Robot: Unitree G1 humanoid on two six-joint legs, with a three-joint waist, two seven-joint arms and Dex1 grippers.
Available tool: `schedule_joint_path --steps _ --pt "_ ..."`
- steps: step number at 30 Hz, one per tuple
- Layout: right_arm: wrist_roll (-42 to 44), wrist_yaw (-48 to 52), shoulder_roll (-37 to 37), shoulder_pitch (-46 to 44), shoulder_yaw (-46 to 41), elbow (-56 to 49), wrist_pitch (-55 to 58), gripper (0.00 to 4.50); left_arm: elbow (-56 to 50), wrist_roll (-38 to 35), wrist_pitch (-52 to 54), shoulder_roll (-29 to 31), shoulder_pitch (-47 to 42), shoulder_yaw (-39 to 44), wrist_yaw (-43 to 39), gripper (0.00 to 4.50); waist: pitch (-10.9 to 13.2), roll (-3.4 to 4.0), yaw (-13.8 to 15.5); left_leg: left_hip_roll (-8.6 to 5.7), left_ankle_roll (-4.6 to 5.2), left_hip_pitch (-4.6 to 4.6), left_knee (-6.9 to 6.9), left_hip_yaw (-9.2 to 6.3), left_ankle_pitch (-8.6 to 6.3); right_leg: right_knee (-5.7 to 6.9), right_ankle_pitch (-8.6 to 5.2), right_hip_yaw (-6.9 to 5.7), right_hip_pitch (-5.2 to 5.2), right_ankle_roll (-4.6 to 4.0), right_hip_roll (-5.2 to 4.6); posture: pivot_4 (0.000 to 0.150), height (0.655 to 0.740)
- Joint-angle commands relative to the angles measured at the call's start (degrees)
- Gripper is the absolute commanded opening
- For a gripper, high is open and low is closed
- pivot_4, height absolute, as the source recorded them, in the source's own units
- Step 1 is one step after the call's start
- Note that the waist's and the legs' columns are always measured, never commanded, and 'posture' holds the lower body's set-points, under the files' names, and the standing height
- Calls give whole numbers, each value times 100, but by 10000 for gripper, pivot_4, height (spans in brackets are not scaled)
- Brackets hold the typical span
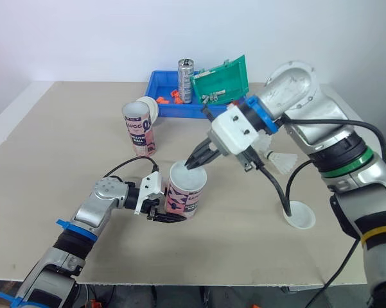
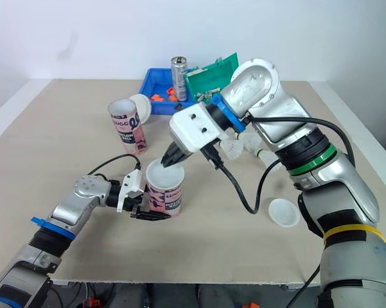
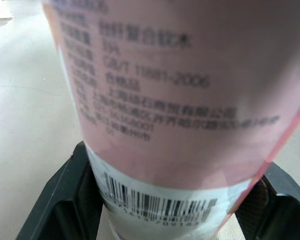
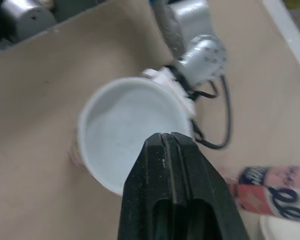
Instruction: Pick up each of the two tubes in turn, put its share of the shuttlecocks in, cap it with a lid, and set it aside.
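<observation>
A pink-labelled tube [image 1: 191, 192] stands upright at the table's front centre with its mouth open. My left gripper [image 1: 169, 212] is shut on its lower part, one finger [image 3: 65, 200] on each side of the barcode end. My right gripper [image 1: 194, 164] is shut, with nothing visible between its tips, which hang just over the tube's open mouth [image 4: 120, 135]. A second pink tube [image 1: 139, 128] stands further back on the left, a white lid [image 1: 148, 105] leaning behind it. White shuttlecocks [image 1: 280, 160] lie on the table under my right arm. Another white lid [image 1: 300, 215] lies front right.
A blue tray [image 1: 162, 96] at the back holds small orange pieces, a metal can [image 1: 185, 81] and a green plastic part [image 1: 223, 79]. Black cables loop from my right wrist down to the table near the front-right lid.
</observation>
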Motion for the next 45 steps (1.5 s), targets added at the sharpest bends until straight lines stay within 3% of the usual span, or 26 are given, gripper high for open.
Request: schedule_joint_path --steps 1,12,16,20,24,28,30,31,35,36,45 --pt "-153 228 204 15 8 -178 28 1014 445 476 133 207 267 -243 51 30726 0 0 -1 0 0 0 0 0 0 0 0 0 -1 0 1 1500 7038" --pt "-1231 229 630 222 714 316 -737 1014 408 467 128 248 272 -203 72 30726 -14 -11 -14 7 0 10 -2 -2 0 0 1 -4 3 -2 10 1500 7038" --pt "-1711 229 700 292 922 652 -1253 1014 375 458 132 263 283 -185 97 30726 -56 -27 -51 8 -15 77 -5 -2 -16 -1 -5 0 28 -12 8 1500 7038" --pt "-1270 229 806 189 585 662 -947 1014 356 445 139 273 294 -179 117 30726 -71 -29 -109 6 -39 122 -4 -13 -39 -10 -8 0 61 -17 -1 1500 7038" --pt "-338 228 777 41 -346 570 24 1014 316 440 161 259 300 -185 148 30726 -62 -30 -138 3 -44 124 -4 -11 -42 -15 -8 -2 63 -18 -15 1500 7038" --pt "324 1 337 209 -1318 296 1093 12056 276 460 112 255 336 -161 209 30726 -54 -27 -118 -2 -31 84 -4 -8 -34 -15 -7 -5 36 -18 -20 1500 7038" --pt "530 -135 44 473 -1691 -37 1547 21713 242 451 120 278 364 -151 200 30726 -55 -28 -86 -2 -33 37 -4 -12 -36 -15 -12 -13 22 -12 -18 1500 7038" --pt "606 -209 -84 610 -1847 -214 1740 24536 230 449 120 290 373 -150 194 30726 -56 -29 -57 -2 -33 33 -4 -13 -39 -16 -15 -14 21 -10 -17 1500 7038" --pt "909 -615 -503 1335 -2469 -981 2516 43049 245 460 60 338 354 -135 122 30726 -52 -19 -34 0 -25 29 -5 -12 -57 -15 -33 -6 13 -5 -4 1500 7038" --pt "964 -801 -634 1669 -2660 -1195 2708 44713 265 466 29 334 311 -131 110 30726 -52 -20 -26 0 -25 28 -6 -14 -57 -14 -33 -6 11 -5 0 1500 7038" --pt "651 -2099 -880 4152 -3086 -2535 3221 44713 254 359 -325 423 289 48 44 30726 -45 -25 -34 0 -26 25 0 -13 -57 -14 -29 4 4 3 6 1500 7038"
